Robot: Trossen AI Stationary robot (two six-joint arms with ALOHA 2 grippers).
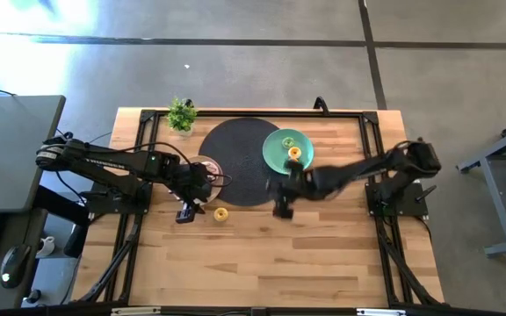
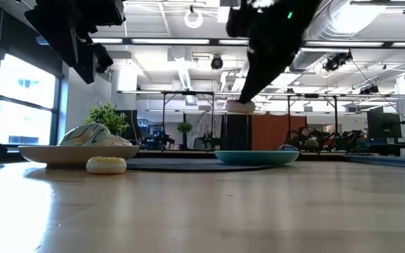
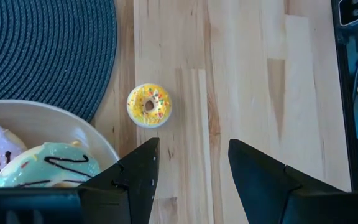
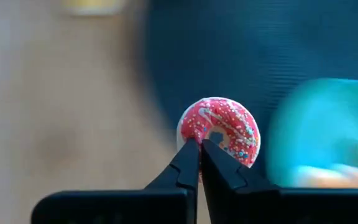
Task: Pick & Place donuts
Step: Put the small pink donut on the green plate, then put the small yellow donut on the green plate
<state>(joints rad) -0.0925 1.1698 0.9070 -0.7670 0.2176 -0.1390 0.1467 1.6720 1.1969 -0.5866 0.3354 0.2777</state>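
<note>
While the high view hides it, the right wrist view shows the right gripper (image 4: pixel 200 144) pinching a pink donut (image 4: pixel 219 129) above the mat (image 4: pixel 241 50). Left gripper (image 3: pixel 191 163) spread; yellow donut (image 3: pixel 149 105) just ahead.

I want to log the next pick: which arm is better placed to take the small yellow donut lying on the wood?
Probably the left. The left gripper hangs with its jaws open close to the yellow donut, beside the beige plate. The right gripper is busy: its jaws pinch a pink donut.
</note>
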